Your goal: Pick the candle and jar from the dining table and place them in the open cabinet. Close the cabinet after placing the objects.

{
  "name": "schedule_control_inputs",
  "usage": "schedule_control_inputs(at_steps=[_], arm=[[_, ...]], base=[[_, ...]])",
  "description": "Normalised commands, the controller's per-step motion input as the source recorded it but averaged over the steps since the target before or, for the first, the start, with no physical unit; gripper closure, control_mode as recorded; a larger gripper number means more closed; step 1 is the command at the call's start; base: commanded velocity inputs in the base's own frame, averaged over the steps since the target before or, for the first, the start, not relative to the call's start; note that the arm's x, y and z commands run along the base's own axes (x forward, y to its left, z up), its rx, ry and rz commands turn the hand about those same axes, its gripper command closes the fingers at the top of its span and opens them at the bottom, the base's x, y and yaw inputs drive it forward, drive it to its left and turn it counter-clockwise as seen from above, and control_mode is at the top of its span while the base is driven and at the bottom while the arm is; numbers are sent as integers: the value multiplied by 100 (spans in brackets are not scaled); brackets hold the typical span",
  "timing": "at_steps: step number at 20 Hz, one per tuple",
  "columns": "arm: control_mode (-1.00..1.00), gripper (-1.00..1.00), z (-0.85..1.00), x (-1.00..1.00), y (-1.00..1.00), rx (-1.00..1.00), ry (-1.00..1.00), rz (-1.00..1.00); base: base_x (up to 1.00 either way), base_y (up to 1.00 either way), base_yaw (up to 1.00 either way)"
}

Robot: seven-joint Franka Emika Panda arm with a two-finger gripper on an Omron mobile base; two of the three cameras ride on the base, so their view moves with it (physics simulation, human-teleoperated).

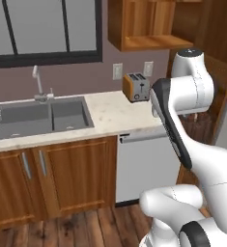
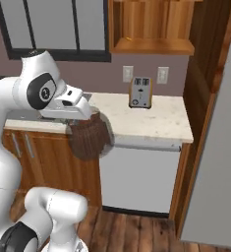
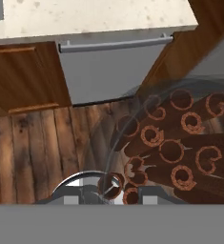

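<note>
1. Rising from the lower right of the left base view, one white arm is bending in front of one speckled stone counter (image 1: 116, 112). One steel sink (image 1: 37, 118), one tap (image 1: 37, 82), one orange toaster (image 1: 136, 87) and two wall sockets are showing; one open reddish-brown wooden wall cabinet (image 1: 148, 25) is hanging above.
2. Seen from the right base view, one squat round clear glass jar (image 2: 90, 138) of dark sticks is hanging under the hand, beside one white dishwasher front (image 2: 139, 174).
3. Looking along the gripper (image 3: 119, 191), the jar's curled sticks are crowding the right side above plank flooring (image 3: 37, 152); the fingertips are standing wide apart, with part of it between them.
</note>
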Motion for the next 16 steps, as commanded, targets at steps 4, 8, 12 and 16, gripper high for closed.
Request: schedule_control_inputs(at_steps=[4,8,12,16], arm=[[100,100,0,0,0,0,0,0],[100,100,0,0,0,0,0,0],[100,100,0,0,0,0,0,0],[100,100,0,0,0,0,0,0]], base=[[88,41,-31],[80,31,-31],[71,20,-30],[65,26,-28]])
